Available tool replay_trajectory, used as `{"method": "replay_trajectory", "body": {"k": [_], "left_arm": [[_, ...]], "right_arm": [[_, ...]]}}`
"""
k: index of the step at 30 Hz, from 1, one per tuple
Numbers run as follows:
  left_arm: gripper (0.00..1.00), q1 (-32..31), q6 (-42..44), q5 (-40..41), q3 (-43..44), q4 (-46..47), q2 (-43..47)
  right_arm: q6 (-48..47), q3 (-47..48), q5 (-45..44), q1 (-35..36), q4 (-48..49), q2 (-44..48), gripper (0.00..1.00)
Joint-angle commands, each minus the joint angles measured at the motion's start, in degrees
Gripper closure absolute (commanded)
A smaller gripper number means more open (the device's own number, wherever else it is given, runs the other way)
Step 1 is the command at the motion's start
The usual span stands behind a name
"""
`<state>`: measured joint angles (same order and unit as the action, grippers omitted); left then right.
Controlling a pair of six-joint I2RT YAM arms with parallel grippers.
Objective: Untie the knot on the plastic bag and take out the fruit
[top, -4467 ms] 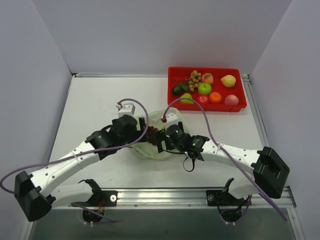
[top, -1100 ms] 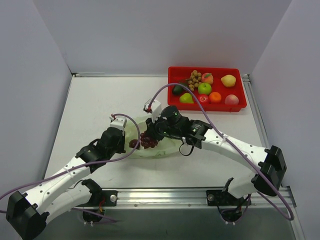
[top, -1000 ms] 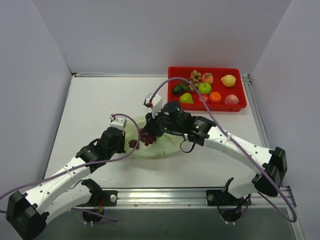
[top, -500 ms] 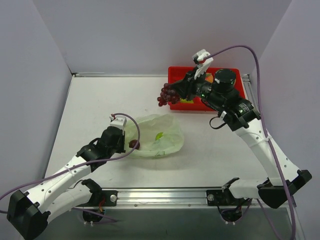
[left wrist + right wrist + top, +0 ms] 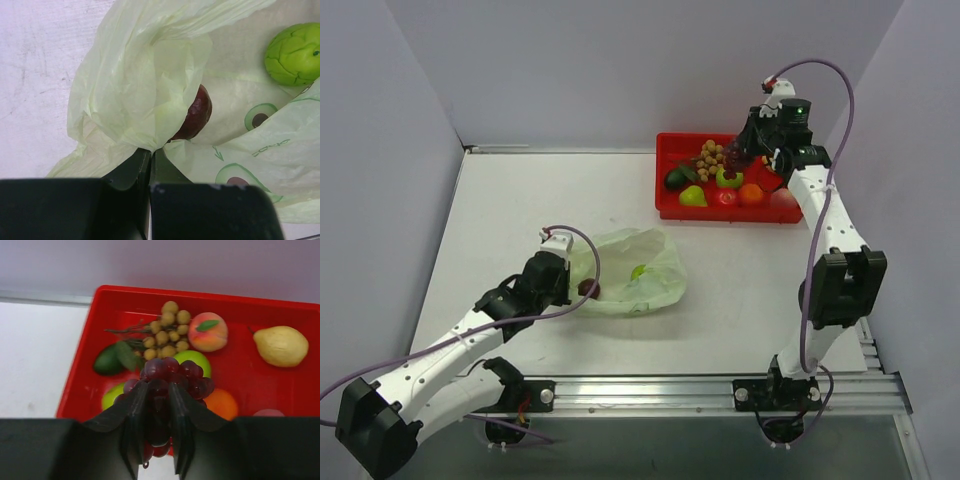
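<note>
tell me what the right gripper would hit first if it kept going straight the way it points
Probably the green apple in the red tray: the grape bunch clamped in the right gripper would reach it first, the longan cluster beyond. Depth is unclear.

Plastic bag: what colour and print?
Translucent pale green plastic bag, printed with green ovals with brown centres, like halved avocados; clearest in the left wrist view.

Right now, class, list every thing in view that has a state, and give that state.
red tray: holding several fruits.
plastic bag: open, slumped, edge pinched.
grape bunch: gripped, held over the red tray.
left fingers: shut on the plastic bag.
right fingers: shut on the grape bunch.
green fruit: inside the plastic bag, uncovered.
dark red fruit: inside the plastic bag, half under a fold.
</note>
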<state>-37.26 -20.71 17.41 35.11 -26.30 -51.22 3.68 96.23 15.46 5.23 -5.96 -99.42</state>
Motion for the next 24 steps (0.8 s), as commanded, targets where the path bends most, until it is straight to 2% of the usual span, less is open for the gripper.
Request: {"method": "replay_trajectory", "body": {"k": [1, 4, 7, 13, 17, 24], "left_arm": [[1.0, 0.6, 0.0, -0.4, 1.7, 2.1, -0.6], [1.0, 0.9, 0.0, -0.5, 1.8, 2.3, -1.1], [1.0, 1.0, 0.0, -1.1, 1.9, 2.5, -1.7], [1.0, 1.5, 0.0, -1.8, 1.8, 2.7, -1.9], [1.0, 1.5, -0.5, -1.4, 1.6, 2.6, -1.6], [1.0, 2.1, 0.3, 2.2, 4.7, 2.8, -1.9]], "right_arm": [[-2.4, 6.1, -3.0, -2.5, 3.9, -4.9, 0.73], [-3.2, 8.8, -4.8, -2.5, 0.8, -8.4, 0.25], [-2.5, 5.4, -4.3, -0.2, -0.6, -6.0, 0.15], [1.1, -8.8, -2.5, 7.4, -1.1, 6.2, 0.13], [3.4, -16.7, -1.3, 17.2, -1.5, 16.2, 0.14], [10.8, -30.2, 2.3, 32.1, 4.3, 24.4, 0.17]]}}
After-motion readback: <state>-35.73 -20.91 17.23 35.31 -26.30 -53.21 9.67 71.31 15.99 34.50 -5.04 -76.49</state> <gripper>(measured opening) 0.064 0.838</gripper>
